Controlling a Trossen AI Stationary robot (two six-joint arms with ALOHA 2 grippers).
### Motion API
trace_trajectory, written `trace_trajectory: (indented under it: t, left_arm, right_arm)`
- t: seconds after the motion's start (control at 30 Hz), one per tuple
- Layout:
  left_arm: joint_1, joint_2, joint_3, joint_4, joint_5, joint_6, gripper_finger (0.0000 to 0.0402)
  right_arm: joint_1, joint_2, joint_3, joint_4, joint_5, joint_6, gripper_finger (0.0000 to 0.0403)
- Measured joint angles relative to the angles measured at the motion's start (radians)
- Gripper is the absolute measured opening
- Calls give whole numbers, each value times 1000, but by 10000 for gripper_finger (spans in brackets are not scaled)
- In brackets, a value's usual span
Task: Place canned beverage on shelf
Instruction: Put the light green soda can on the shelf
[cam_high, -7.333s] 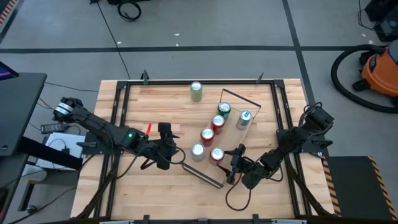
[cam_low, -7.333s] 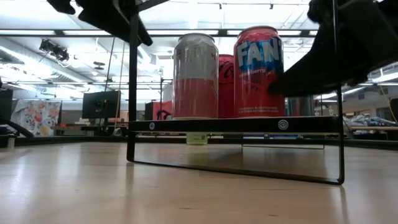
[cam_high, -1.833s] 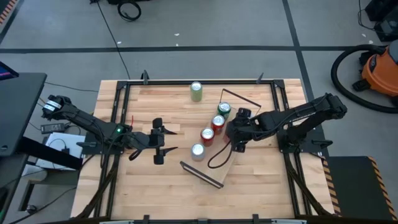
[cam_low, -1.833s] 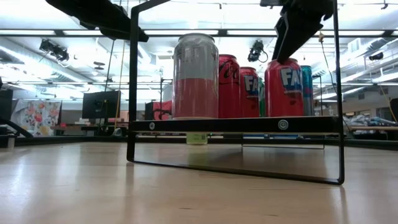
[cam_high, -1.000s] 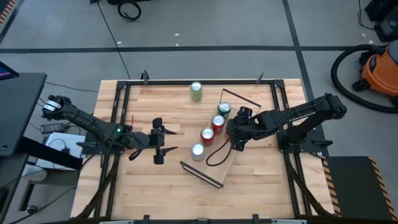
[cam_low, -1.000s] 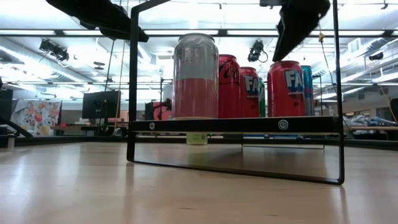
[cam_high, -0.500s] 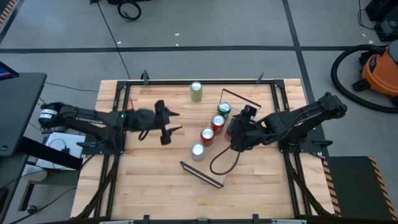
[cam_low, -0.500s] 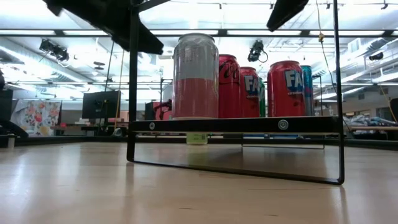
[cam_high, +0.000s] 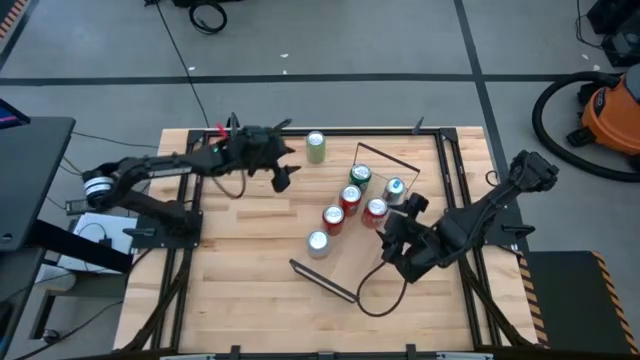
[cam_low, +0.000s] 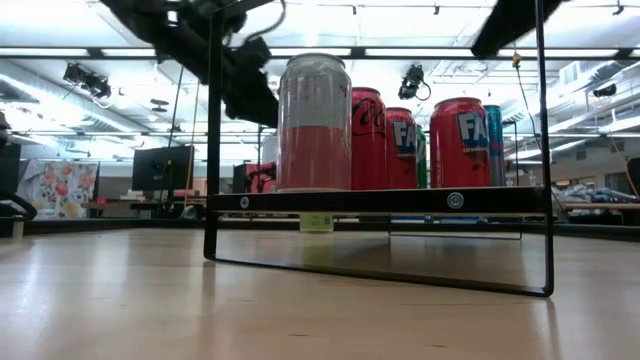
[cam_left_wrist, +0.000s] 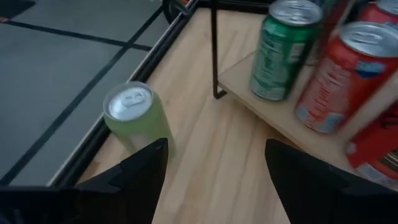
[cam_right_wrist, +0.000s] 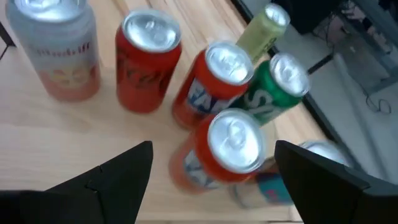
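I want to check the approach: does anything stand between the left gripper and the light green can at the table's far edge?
Nothing visible does. The left gripper, jaws open, hovers beside the light green can, with only bare table between them. The shelf and its cans lie off to the side.

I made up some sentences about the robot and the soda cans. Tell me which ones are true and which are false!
1. The light green can stands on the shelf. False: it stands on the tabletop, apart from the shelf.
2. The left gripper is next to the light green can and holds nothing. True.
3. The right gripper is squeezing a red can. False: it is open and holds nothing.
4. Six cans stand on the shelf. True: three red, one dark green, one silver and pink, one blue and silver.
5. The silver and pink can lies on its side. False: it stands upright at the shelf's near end.
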Motion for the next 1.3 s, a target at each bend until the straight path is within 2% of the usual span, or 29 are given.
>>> trace_trajectory:
  t: [0.23,0.4,0.5,0.7,0.87,0.97,1.3]
  left_arm:
    - [93,182,199,-121,17,72,279]
    - [135,306,313,-162,16,90,284]
    - [156,371,385,-190,16,117,300]
    - [171,478,488,-240,15,162,354]
    - [170,519,506,-217,28,207,396]
    - [171,528,507,-191,69,211,395]
    - [186,613,507,-156,65,248,394]
  right_arm:
    - [49,0,-117,74,17,165,348]
    - [87,0,-188,156,130,257,348]
    - [97,0,-234,238,136,258,348]
    - [98,0,-258,274,105,260,348]
    - [96,0,-258,276,128,259,348]
    - [96,0,-258,285,129,253,348]
    - [96,0,-258,300,131,231,348]
